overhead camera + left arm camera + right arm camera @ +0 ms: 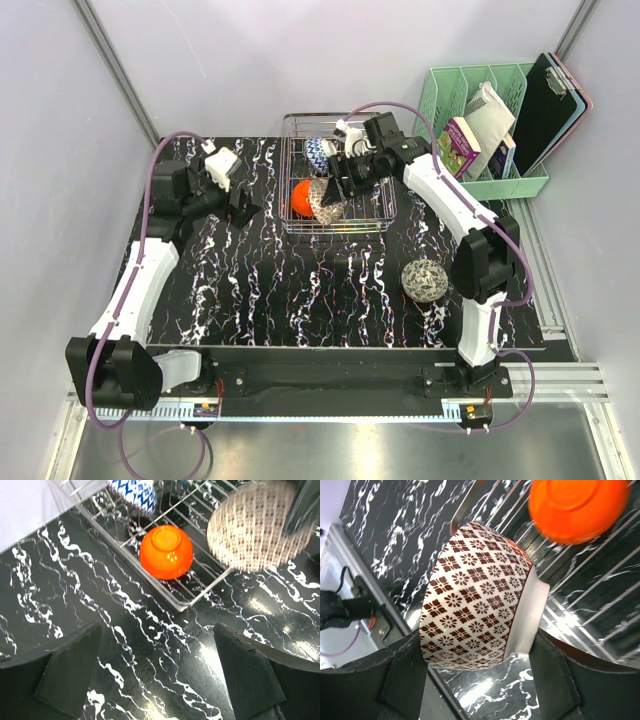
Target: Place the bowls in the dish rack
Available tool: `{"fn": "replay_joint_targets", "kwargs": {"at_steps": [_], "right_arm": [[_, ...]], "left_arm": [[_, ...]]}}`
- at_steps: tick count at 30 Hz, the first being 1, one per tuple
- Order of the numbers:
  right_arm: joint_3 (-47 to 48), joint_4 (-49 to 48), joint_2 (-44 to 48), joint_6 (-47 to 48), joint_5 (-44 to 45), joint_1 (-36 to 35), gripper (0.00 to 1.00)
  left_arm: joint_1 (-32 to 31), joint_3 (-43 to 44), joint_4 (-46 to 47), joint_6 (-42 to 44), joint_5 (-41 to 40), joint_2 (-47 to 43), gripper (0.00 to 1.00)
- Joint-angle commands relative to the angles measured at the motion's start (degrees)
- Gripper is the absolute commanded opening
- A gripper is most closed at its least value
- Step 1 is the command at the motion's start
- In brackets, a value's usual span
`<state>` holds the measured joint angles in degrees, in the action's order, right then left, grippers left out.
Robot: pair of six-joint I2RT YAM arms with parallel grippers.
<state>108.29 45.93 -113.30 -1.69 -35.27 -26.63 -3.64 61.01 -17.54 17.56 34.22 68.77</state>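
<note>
Right wrist view showed my right gripper clasping the net-patterned bowl, tilted over the near edge of the dish rack, beside the orange bowl. My left gripper stood wide apart, empty. I judged the next move was to lower this bowl inside and let go gently.

The dish rack stands at the far middle of the table. Inside, a first bowl lies front left, a second bowl behind it. My right jaws hold a third bowl just right of the first. A fourth bowl sits on the table, nearer and right. My left jaws hang left of the rack.
</note>
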Motion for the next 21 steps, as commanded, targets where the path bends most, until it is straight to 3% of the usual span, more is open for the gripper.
{"fn": "replay_joint_targets", "kwargs": {"at_steps": [1,4,11,21], "right_arm": [[4.8,-0.4,3.1,1.3,1.4,1.2,0.0],[6.0,-0.2,2.9,1.4,3.1,1.3,0.0],[7.6,-2.2,2.2,10.9,24.9,1.4,0.0],[12.7,-2.2,-7.8,20.2,42.5,1.1,0.0]], "left_arm": [[2.0,-1.9,1.9,0.4,1.9,-1.7,0.99],[2.8,-2.1,1.9,0.2,2.9,-1.6,0.99],[3.2,-3.0,1.9,0.4,3.1,-1.7,0.99],[3.3,-5.3,2.2,0.2,3.5,-2.2,0.99]]}}
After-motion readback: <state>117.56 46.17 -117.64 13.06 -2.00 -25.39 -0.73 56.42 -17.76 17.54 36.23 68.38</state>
